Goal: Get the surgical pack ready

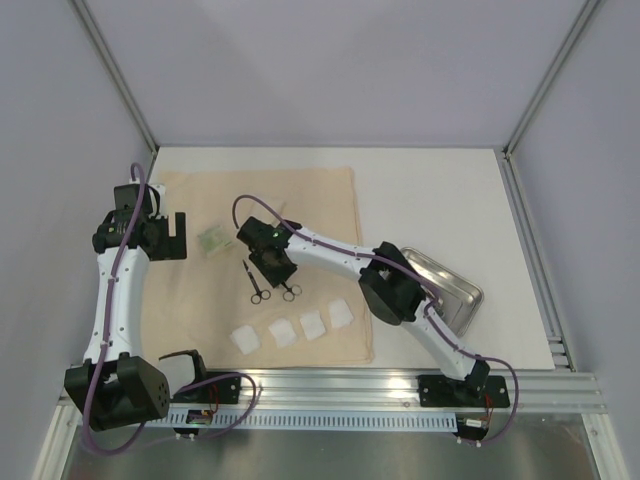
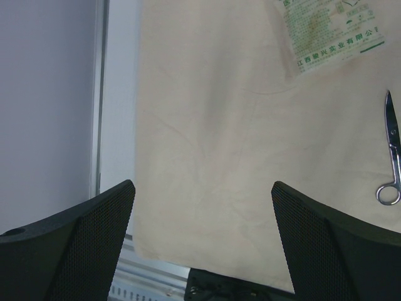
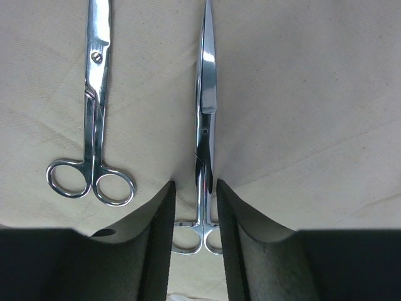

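The beige cloth sheet (image 1: 310,195) lies spread flat on the table. Two pairs of metal scissors lie on it side by side, one (image 3: 94,125) to the left, the other (image 3: 205,113) straight ahead in the right wrist view. My right gripper (image 3: 194,188) is low over the cloth, its fingers straddling the second pair's shanks with small gaps either side, closing. Several white gauze squares (image 1: 290,330) sit in a row near the cloth's front edge. The steel tray (image 1: 455,290) rests on the table to the right, partly behind the right arm. My left gripper (image 2: 203,188) hangs wide open over the cloth's left edge.
A green-printed packet (image 1: 212,240) lies on the cloth between the two grippers, also at the top of the left wrist view as the packet (image 2: 326,31). An aluminium rail (image 1: 400,385) runs along the near edge. Frame posts stand at the back corners.
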Controlling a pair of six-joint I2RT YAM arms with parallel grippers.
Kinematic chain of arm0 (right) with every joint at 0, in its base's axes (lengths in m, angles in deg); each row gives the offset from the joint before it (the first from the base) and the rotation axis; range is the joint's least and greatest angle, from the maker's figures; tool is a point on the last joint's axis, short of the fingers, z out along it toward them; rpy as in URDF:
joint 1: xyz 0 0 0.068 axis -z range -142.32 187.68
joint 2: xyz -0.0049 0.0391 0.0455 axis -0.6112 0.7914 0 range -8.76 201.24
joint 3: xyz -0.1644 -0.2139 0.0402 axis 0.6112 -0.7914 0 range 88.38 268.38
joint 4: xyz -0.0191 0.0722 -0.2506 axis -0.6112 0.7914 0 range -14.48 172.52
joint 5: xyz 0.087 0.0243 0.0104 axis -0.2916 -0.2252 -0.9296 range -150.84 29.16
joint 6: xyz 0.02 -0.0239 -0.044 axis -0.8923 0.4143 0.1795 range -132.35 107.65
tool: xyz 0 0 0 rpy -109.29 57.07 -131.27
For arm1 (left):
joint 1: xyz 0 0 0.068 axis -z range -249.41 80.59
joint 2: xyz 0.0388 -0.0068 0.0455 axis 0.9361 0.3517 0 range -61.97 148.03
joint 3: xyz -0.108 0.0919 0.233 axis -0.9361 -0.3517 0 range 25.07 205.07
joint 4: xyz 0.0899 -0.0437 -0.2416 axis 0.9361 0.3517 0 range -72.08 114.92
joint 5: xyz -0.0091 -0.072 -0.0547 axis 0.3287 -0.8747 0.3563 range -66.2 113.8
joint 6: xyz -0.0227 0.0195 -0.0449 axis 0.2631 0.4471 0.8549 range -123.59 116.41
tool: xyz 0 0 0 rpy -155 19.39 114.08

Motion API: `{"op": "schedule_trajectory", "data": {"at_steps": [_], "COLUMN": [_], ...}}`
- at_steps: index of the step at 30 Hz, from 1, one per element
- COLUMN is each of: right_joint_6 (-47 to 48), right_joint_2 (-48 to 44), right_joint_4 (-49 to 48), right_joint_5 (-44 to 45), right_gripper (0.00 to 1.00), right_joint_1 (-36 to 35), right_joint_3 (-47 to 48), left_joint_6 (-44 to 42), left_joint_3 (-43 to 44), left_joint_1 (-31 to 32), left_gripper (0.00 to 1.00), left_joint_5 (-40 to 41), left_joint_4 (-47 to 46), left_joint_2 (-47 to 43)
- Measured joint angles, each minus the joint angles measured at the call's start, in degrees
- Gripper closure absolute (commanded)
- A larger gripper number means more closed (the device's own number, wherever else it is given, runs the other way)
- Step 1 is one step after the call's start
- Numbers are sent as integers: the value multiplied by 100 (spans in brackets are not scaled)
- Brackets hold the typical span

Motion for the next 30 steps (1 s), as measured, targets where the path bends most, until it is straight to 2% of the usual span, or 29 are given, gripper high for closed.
{"op": "schedule_trajectory", "data": {"at_steps": [6, 13, 21, 30], "right_joint_6": [26, 26, 129, 190], "right_joint_2": [111, -24, -715, -990], "right_joint_4": [68, -98, -833, -1182], "right_joint_5": [15, 44, 37, 33], "right_gripper": [99, 100, 99, 99], "right_joint_1": [7, 2, 4, 15], "right_joint_3": [177, -28, -1110, -1298], "left_joint_6": [-9, -11, -11, -13], "left_joint_3": [0, 0, 0, 0], "left_joint_1": [-2, -2, -2, -2], "left_gripper": [0, 0, 0, 0], "left_joint_5": [-9, -42, -48, -50], "left_joint_4": [7, 7, 9, 9], "left_joint_2": [0, 0, 0, 0]}}
